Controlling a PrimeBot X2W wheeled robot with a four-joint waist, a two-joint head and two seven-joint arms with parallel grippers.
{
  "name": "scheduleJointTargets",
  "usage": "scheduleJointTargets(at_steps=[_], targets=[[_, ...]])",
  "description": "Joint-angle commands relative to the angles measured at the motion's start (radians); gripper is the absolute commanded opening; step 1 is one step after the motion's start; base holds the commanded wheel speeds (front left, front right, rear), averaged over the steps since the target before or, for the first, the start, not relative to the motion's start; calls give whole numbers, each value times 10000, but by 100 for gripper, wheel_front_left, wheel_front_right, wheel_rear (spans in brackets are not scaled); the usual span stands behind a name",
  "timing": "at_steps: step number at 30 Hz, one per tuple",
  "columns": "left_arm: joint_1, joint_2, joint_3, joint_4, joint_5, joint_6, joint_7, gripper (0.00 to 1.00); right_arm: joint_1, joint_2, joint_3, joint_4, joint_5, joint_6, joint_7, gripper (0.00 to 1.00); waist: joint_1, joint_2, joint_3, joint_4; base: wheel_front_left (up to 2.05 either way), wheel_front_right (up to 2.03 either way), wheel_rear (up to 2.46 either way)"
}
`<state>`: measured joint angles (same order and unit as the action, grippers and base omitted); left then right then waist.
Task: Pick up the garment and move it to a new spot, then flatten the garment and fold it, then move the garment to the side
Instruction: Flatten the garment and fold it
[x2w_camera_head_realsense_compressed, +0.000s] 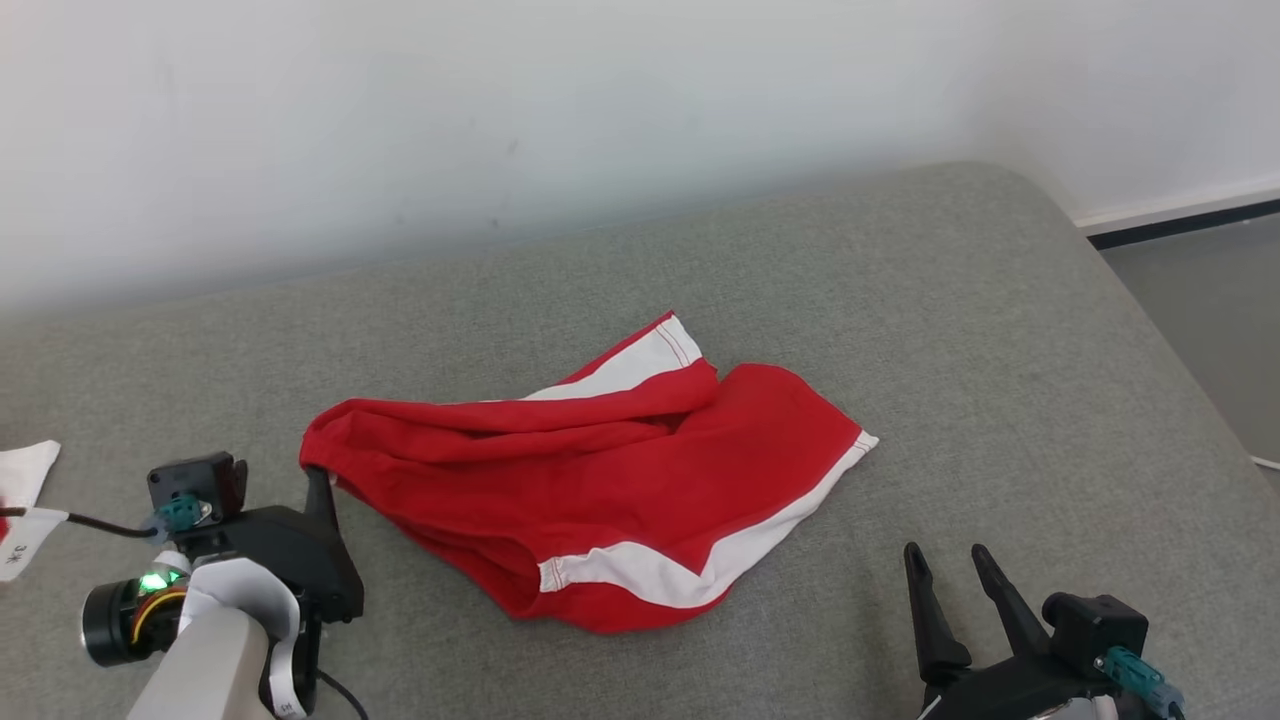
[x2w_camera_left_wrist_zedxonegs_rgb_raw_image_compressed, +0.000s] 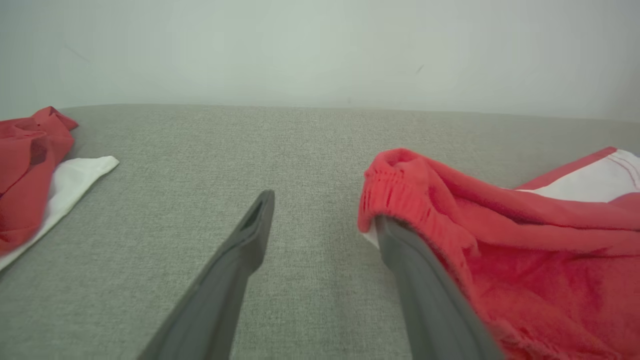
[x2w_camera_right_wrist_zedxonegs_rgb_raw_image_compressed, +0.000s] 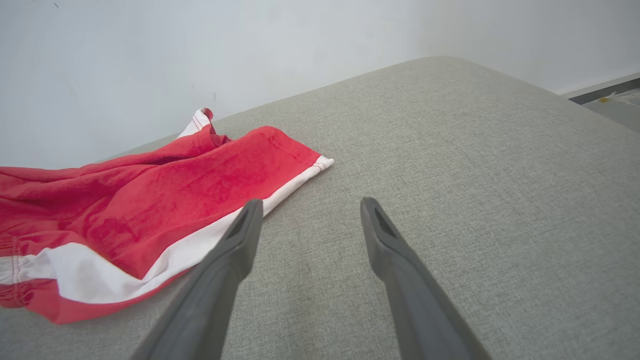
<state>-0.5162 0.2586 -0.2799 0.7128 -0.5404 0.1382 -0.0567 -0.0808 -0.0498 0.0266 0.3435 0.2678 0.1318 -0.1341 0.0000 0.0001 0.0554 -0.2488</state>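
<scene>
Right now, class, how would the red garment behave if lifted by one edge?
Probably floppy: the red garment lies in rumpled folds. Likely light, since the cloth looks thin. Pushed, it may bunch on the grey cushion.

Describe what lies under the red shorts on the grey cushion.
The grey cushion carries the red shorts. One fingertip of the left gripper is tucked under the waistband edge. Whatever else lies beneath the cloth is covered.

Grey cushion (x2w_camera_head_realsense_compressed: 900, 300) bears red shorts (x2w_camera_head_realsense_compressed: 600, 480) and another cloth (x2w_camera_left_wrist_zedxonegs_rgb_raw_image_compressed: 30, 165).
</scene>
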Motion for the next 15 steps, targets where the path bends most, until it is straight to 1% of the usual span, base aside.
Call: scheduleJointTargets(at_steps=[1,2,7,11,13,15], targets=[[159,-23,30,-48,-77,-170,30,100,32,-7,-22,27,-32,-22,-53,100,0,-1,-20,107,0,0,0],[308,-61,1,-68,-172,-276,119,100,76,-5,-53,30,-39,-22,-50,100,0,-1,-31,167,0,0,0],[947,147,-5,-409,-178,95,427,100,190,-7,-156,-27,-58,-22,-2,100,0,-1,-89,468,0,0,0],[1629,188,5,-1054,-322,92,378,100,223,-5,-241,-89,-84,-22,38,100,0,-1,-59,765,0,0,0],[1900,-36,71,-1624,-616,-111,187,100,190,-4,-274,-128,-136,-22,75,100,0,-1,-52,911,0,0,0],[2209,-299,-38,-2192,-835,-503,134,100,166,-10,-345,-215,-184,-22,100,100,0,-1,-38,1043,0,0,0]])
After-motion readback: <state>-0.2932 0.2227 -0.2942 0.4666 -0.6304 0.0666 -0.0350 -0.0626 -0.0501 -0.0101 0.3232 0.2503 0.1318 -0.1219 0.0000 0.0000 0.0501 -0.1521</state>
